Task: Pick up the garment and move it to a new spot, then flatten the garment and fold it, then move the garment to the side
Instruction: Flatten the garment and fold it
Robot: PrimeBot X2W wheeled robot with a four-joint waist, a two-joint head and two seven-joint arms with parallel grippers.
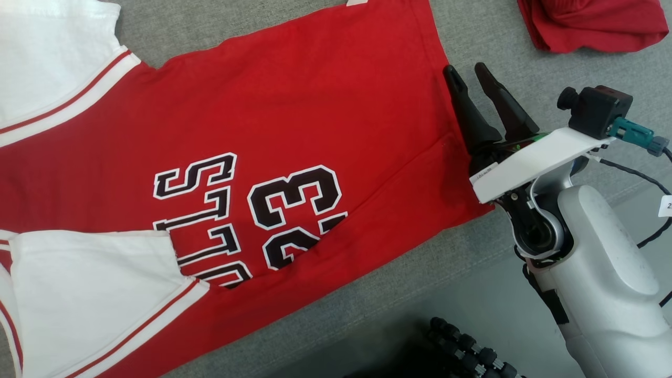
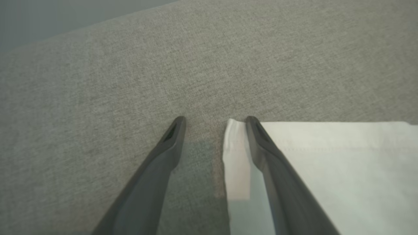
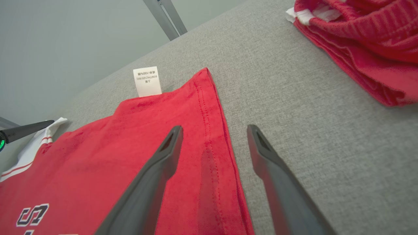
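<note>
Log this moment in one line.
jersey: spread on grey surface | right gripper: open, straddling hem | left gripper: open at white sleeve edge

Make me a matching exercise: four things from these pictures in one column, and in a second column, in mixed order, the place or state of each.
Things
1. jersey
2. care label
3. other red garment
4. right gripper

Places or states
A. open, one finger over the jersey, one over the gray surface
B. bunched up at the far right of the gray surface
C. spread out, number 23 showing
D. white, sticking out from a red edge

Pairs: 1-C, 2-D, 3-B, 4-A
</note>
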